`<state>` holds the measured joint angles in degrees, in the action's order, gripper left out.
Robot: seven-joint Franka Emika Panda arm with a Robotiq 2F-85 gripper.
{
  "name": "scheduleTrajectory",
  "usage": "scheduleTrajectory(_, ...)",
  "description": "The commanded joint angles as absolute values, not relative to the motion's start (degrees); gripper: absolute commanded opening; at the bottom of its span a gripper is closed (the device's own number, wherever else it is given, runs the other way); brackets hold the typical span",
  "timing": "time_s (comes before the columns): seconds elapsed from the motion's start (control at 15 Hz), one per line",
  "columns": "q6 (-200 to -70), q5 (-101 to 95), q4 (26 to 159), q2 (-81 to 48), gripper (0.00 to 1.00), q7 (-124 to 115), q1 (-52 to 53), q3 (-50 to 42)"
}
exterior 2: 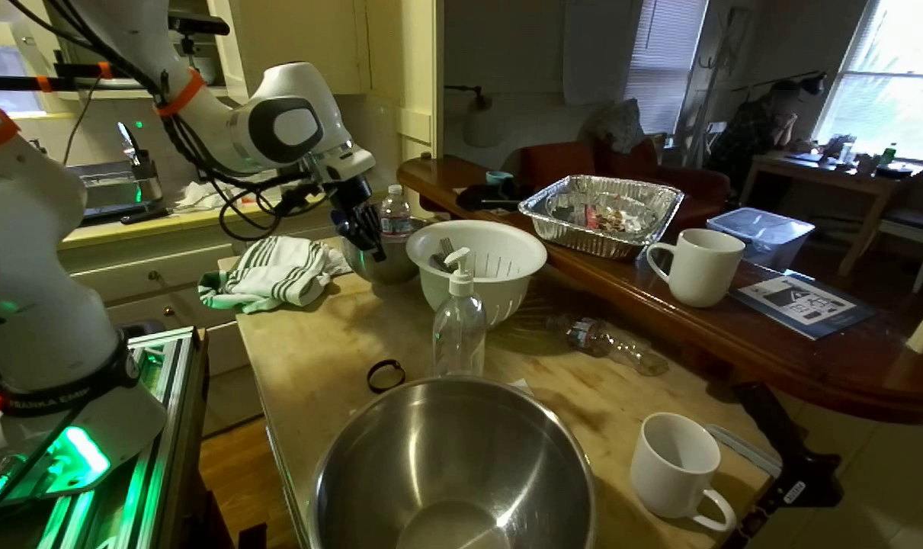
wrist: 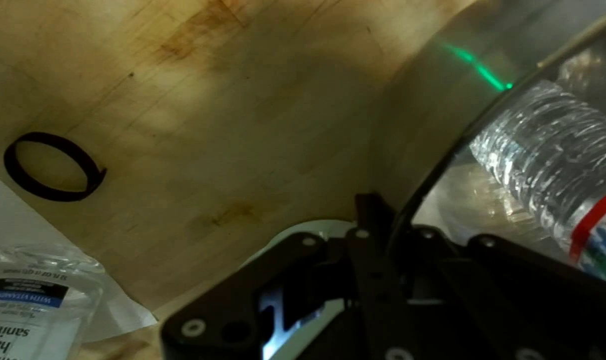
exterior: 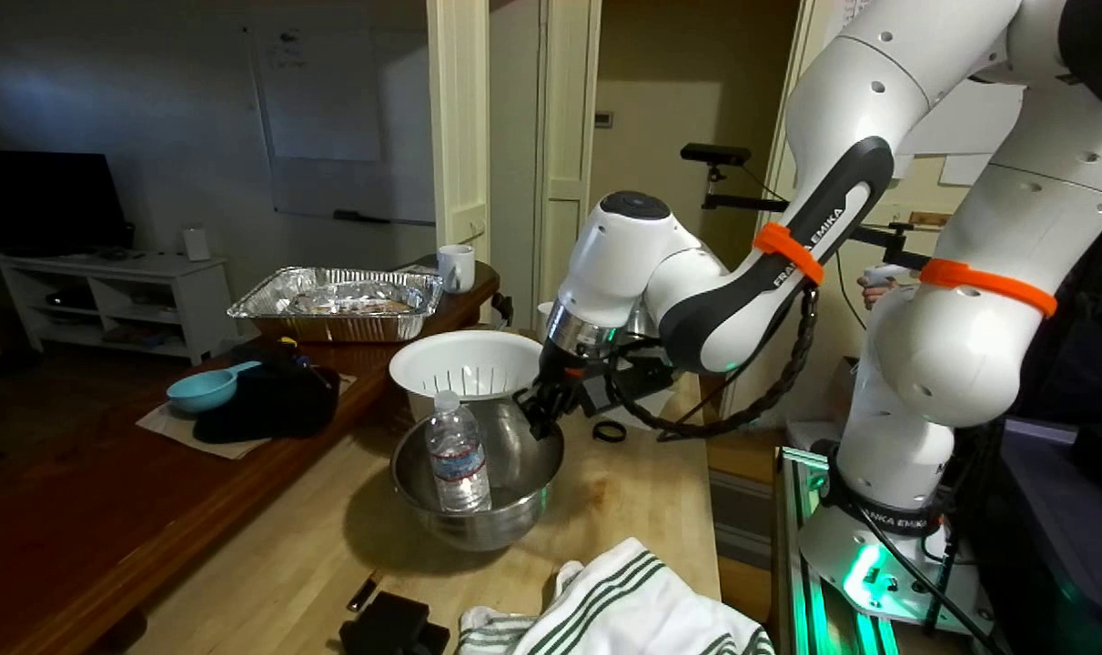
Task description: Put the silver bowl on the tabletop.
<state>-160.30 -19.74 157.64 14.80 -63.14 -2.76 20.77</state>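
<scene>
Silver bowl [exterior: 521, 466], bottle [exterior: 460, 462] inside, has its rim clamped in your gripper [wrist: 395, 227]; whether it touches the tabletop [exterior: 628, 496] is unclear.

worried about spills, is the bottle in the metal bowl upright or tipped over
Upright, perhaps leaning slightly: in both exterior views the bottle stands cap end up in the bowl.

Nearby you have two silver bowls [exterior 2: 450, 465] [exterior: 496, 529], two mugs [exterior 2: 667, 476] [exterior 2: 703, 267], two water bottles [exterior: 460, 462] [exterior 2: 612, 345]. You have one colander [exterior 2: 503, 286], one towel [exterior 2: 282, 274].
</scene>
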Motion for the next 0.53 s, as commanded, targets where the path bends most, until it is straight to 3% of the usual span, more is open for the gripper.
scheduleTrajectory(0.0, -164.0, -20.9, 157.6, 16.3, 0.02, -68.0, -4.4, 19.7)
scheduleTrajectory(0.47, -162.6, -28.1, 157.7, 15.3, 0.02, -69.4, -5.1, 25.6)
